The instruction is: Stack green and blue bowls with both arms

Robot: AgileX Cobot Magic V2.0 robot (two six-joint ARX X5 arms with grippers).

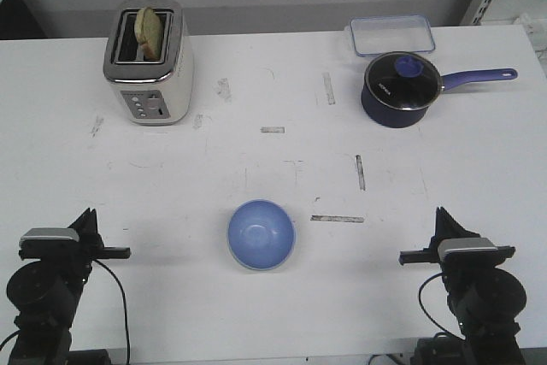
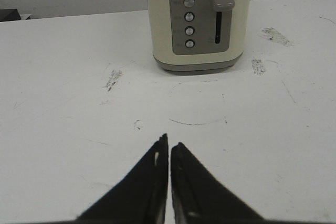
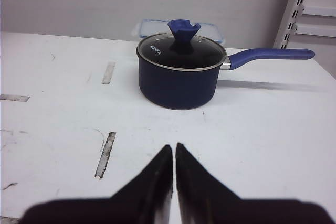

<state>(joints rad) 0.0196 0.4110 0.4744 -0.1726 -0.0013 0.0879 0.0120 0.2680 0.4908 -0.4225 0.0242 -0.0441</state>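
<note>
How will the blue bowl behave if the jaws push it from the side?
The blue bowl looks smooth and rigid, so it would probably slide on the white table rather than bend. Its rounded wall suggests it may rock or tip. It seems light, being small and empty.

Bowl (image 1: 261,234) near table's (image 1: 256,160) front centre, toaster (image 1: 148,61) back left, saucepan (image 1: 402,89) back right, container (image 1: 391,36) just behind saucepan

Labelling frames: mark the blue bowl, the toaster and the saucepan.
blue bowl (image 1: 261,233), front view, inside bottom.
toaster (image 2: 197,19), left wrist view, control panel.
saucepan (image 3: 178,82), right wrist view, side wall.
</note>
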